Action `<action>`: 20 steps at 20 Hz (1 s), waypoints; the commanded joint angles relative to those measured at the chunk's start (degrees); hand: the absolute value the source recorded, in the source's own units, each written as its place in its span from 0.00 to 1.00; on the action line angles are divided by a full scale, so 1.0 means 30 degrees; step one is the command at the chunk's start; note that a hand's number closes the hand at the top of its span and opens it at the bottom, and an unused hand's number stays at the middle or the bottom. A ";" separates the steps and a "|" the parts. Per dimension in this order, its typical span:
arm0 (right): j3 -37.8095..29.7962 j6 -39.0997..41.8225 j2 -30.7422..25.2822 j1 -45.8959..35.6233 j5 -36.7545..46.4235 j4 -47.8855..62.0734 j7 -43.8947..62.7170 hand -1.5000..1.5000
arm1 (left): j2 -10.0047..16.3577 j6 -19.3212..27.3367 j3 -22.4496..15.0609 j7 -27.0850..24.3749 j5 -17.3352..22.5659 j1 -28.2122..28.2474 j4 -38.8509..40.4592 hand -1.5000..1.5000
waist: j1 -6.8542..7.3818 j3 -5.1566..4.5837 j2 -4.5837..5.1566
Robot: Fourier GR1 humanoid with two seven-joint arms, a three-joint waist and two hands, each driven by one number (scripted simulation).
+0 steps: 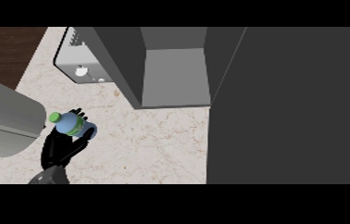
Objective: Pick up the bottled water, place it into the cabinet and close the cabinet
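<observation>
The bottled water (68, 124) is a pale blue bottle with a green cap and a green label. It is tilted, its cap pointing up and left. My left hand (63, 146) is shut on it at the lower left, fingers curled over its far side, above the marble counter (150, 140). The dark grey cabinet (174, 75) stands to the upper right of the hand with its inside showing, a pale grey shelf and nothing on it. Its door (280, 107) is swung open and fills the right side. My right hand does not show.
A white boxy appliance (78, 65) sits at the back left beside the cabinet's left wall. A large grey rounded body (15, 119) juts in from the left edge, close to the hand. Dark wood (17, 47) lies beyond the counter's far left edge.
</observation>
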 commanded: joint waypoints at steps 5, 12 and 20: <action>0.0734 -0.0249 -0.0821 0.1321 0.1090 -0.2051 -0.0163 0.00 | 0.0366 0.2226 -0.0823 -0.4047 -0.2235 -0.0754 0.2994 1.00 | -0.0016 0.0011 -0.0023; 0.1004 -0.0873 -0.1255 0.1928 0.1071 -0.2636 -0.0060 0.00 | -0.0986 0.3674 -0.2854 -0.7818 -0.4558 -0.0692 0.3134 1.00 | 0.0007 0.0023 -0.0101; -0.0273 -0.0922 -0.1879 0.1583 -0.0259 -0.2217 -0.0694 0.00 | -0.3610 0.4196 -0.4909 -0.7927 -0.5974 -0.0452 0.1919 1.00 | 0.0492 0.0085 -0.0157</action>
